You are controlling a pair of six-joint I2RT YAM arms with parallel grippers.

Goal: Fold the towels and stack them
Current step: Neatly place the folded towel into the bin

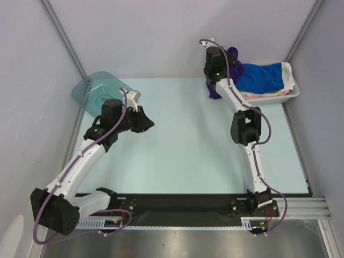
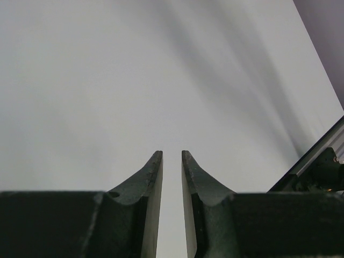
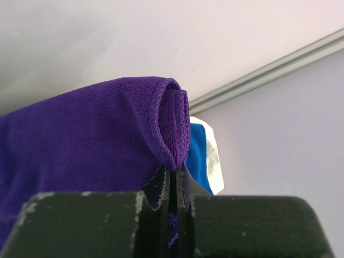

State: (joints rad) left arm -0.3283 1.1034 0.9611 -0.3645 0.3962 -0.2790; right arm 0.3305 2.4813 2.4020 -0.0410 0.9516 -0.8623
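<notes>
Right wrist view: right tool clenched on purple towel, at the basket's left rim. Likely step: placement in the basket. Next: lay it in the basket, onto blue towel. Left tool parted, empty.

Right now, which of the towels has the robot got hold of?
The dark purple towel, pinched in the right gripper; the blue towel lies in the white bin.

A white plastic basket sits at the far right corner of the pale blue table, with a royal blue terry towel lying in it. A dark purple terry towel hangs just left of the basket, pinched in the right gripper. A translucent teal plastic lid lies at the far left, behind the left gripper.
</notes>
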